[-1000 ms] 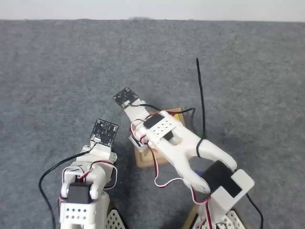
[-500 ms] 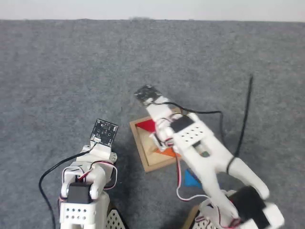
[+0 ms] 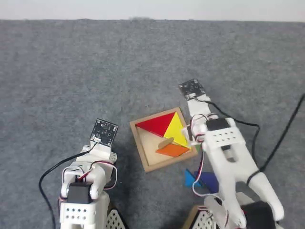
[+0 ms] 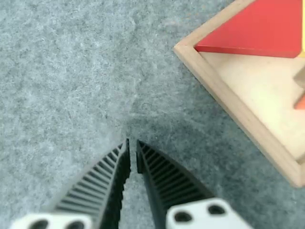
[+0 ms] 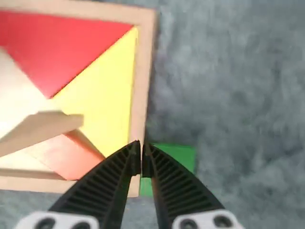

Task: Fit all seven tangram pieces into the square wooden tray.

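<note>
Roughly midway between the two arms, the square wooden tray (image 3: 139, 143) lies on the grey felt surface (image 3: 71, 71), turned slightly, with one edge facing the arms' bases. Inside it, a red triangle (image 3: 157, 125) fills the far side and a yellow triangle (image 3: 177, 130) lies against it along the rim nearest the right arm (image 3: 228, 152). An orange piece (image 3: 172, 150) sits at the near edge, touching the yellow one. A pale wooden piece (image 3: 165, 143) rests askew near the tray's middle, just beside the orange piece; whether it lies flat I cannot tell. The rest of the tray floor is bare wood.

Outside the tray, a green piece (image 5: 178, 155) lies on the surface just beside the rim, on the yellow triangle's side. A blue piece (image 3: 191, 178) and a purple piece (image 3: 209, 179) lie together on the felt nearer the right arm's base, partly under that arm.

The left claw (image 4: 132, 143) is clenched with only a sliver between its ribbed fingers, grasping nothing, over bare felt just off a corner of the tray. The right claw (image 5: 141, 145) is likewise clenched and holds nothing, its tips over the tray's rim next to the green piece.
</note>
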